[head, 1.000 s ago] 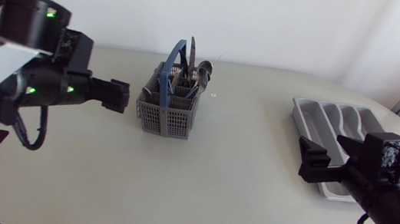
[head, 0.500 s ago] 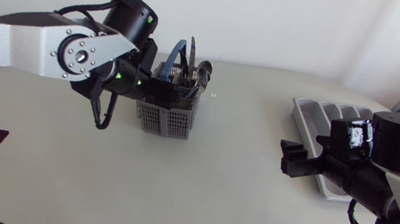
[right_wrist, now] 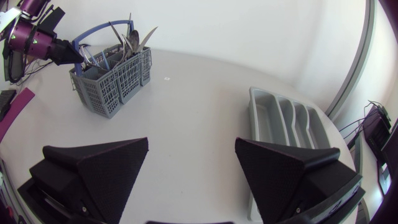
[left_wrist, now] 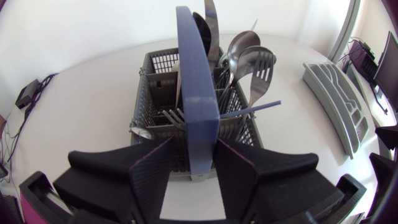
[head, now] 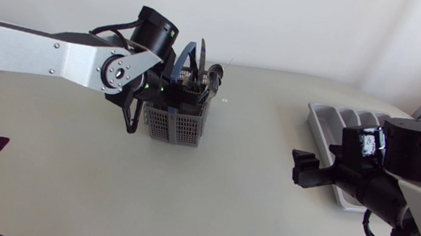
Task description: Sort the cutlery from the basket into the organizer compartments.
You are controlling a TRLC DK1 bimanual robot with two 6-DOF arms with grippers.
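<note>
Left arm first: its silver-grey links stretch out long and almost level across the pale table, and the black wrist sits right at the left side of the grey plastic mesh basket. The left gripper is above the basket's rim, at its handle. Its two wedge fingers stand apart either side of the basket's blue arched handle, with a gap showing beside the handle, so nothing is clamped.

Inside the basket the silver metal cutlery stands upright: spoons, a fork and a knife blade, bunched on the far side of the handle. A thin blue rod lies slanted across the rim.

Right of the basket and well apart from it, the right gripper hangs well above bare table. It points back towards the basket, with the arm folded compactly behind it. From its wrist view the right gripper has its fingers spread wide with nothing between them.

Farthest from the basket lies the grey moulded plastic organizer tray, flat on the table just behind the right arm, with its long compartments side by side.
</note>
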